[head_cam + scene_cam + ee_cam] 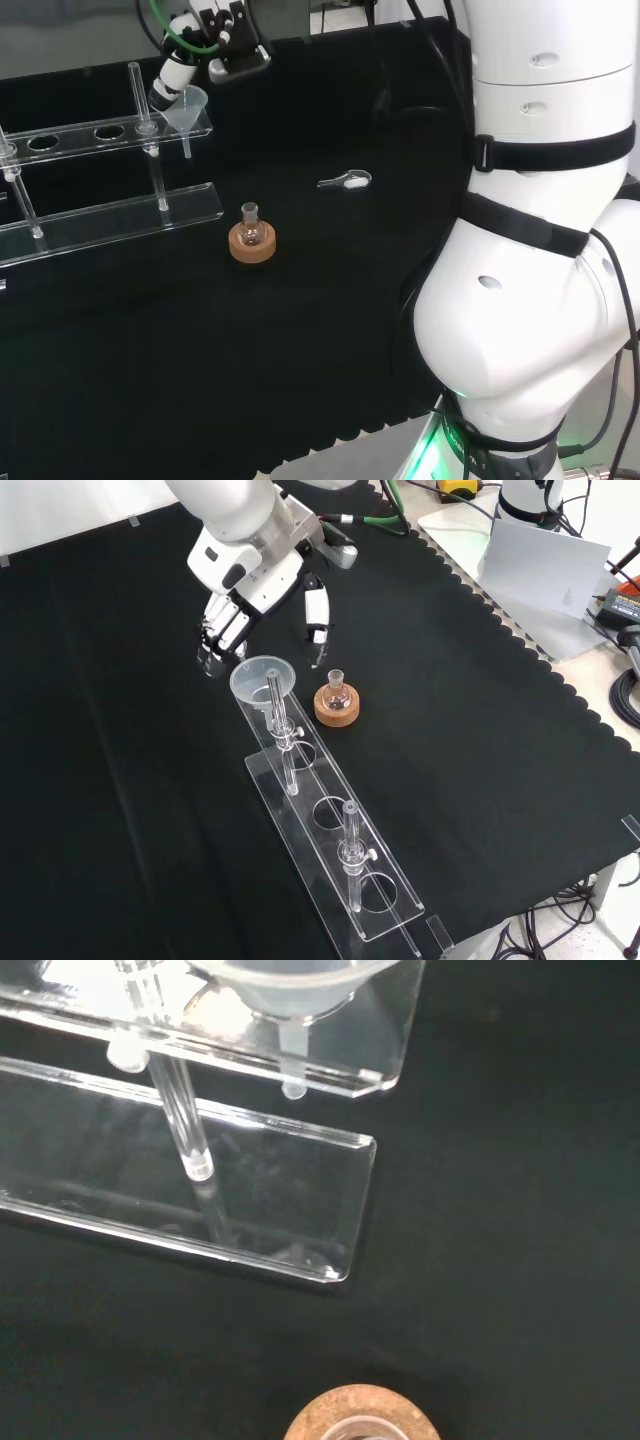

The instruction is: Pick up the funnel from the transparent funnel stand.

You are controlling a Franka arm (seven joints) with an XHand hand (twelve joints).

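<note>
Funnel sits in the end hole of the transparent funnel stand, upper centre of the front view. My hand hovers just behind, fingers relaxed, holding nothing. Looks light, slick, fragile; best gripped at the rim.

Black cloth is covering the bench; the cork ring is showing tan, the funnel perhaps frosted white, the hand black-and-white.

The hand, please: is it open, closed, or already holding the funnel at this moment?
Hand: open, fingers relaxed and spread just beyond the funnel, holding nothing; the funnel sits in the transparent stand.
</note>
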